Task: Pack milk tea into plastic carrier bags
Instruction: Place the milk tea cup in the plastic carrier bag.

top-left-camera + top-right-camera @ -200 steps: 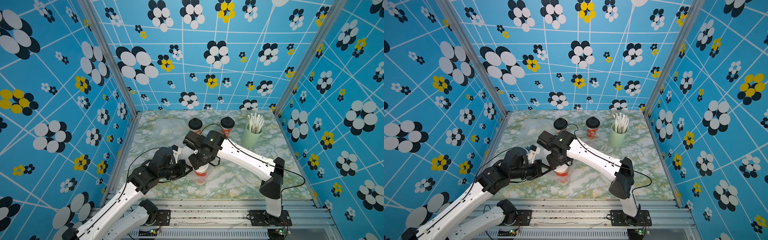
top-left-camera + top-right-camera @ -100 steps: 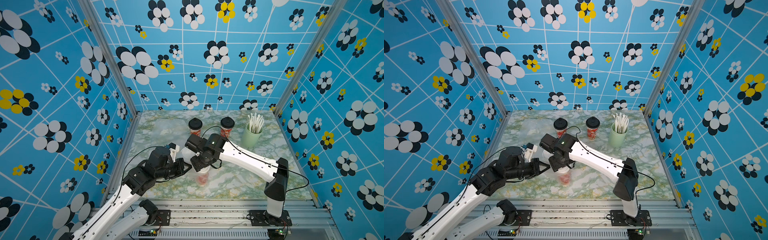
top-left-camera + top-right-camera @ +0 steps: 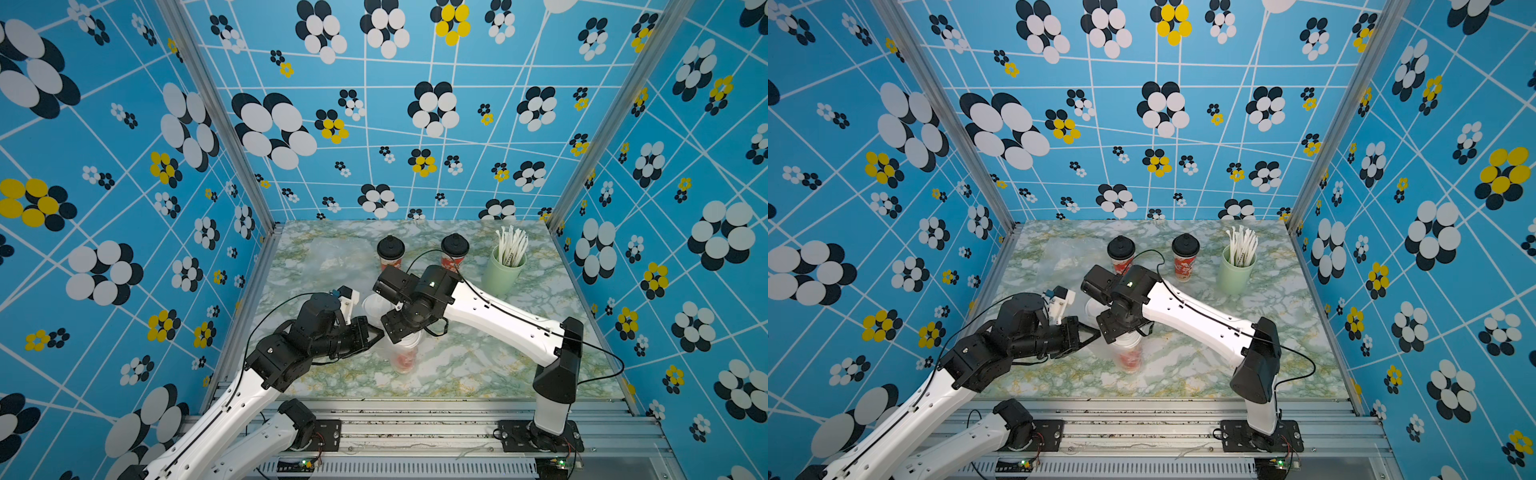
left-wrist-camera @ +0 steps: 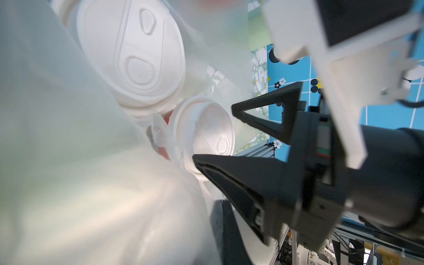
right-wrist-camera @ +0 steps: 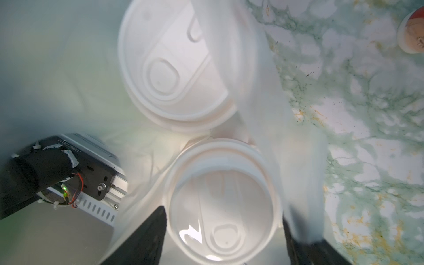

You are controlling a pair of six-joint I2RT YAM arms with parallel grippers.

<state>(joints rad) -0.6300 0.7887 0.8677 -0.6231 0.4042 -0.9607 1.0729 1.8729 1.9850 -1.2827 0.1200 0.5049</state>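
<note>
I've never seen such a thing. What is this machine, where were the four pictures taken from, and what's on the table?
These are two robot arms, each ending in a two-fingered gripper. Two pictures look down from overhead; two come from cameras on the arms' wrists. On the marbled table are two black-lidded cups, a green cup of straws and a flat spare bag. Two white-lidded cups sit in a carrier bag. The left gripper is pinched shut, seemingly on that bag. The right gripper straddles one white-lidded cup; whether it grips, I cannot tell.
</note>
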